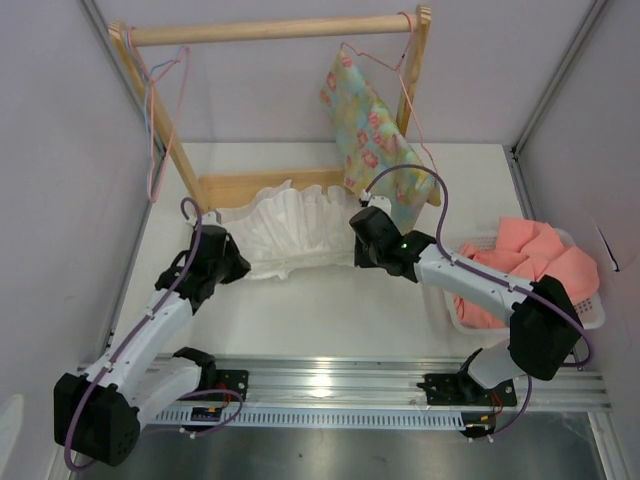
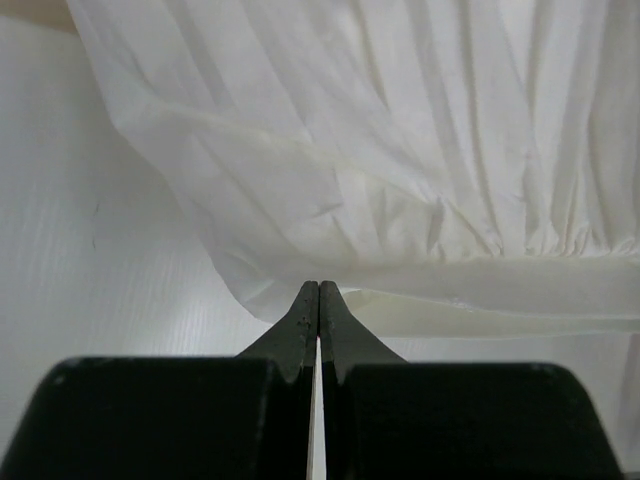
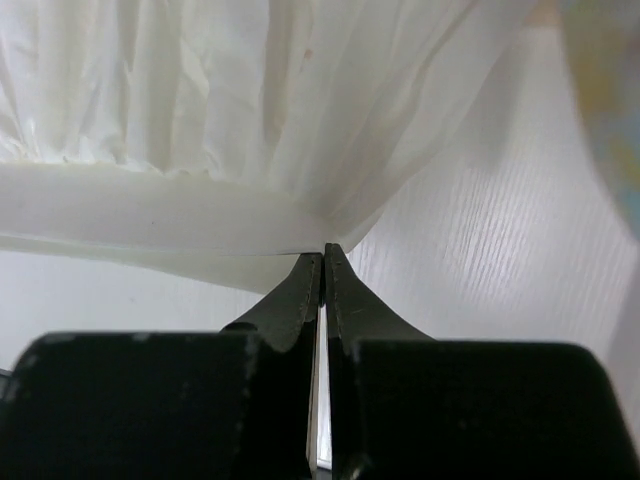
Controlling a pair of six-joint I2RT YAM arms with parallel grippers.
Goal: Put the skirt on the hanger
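Between grey walls (image 1: 50, 150), skirt (image 1: 285, 235) spreads over white tabletop (image 1: 330, 310).

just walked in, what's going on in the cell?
Both arms are on the white pleated thin-fabric skirt, which is spread across the table in front of the wooden rack. The left hand and the right hand are each shut on its near edge, one at either end. The thin pink wire hanger hangs bare at the rack's left end; the skirt is not yet on it.
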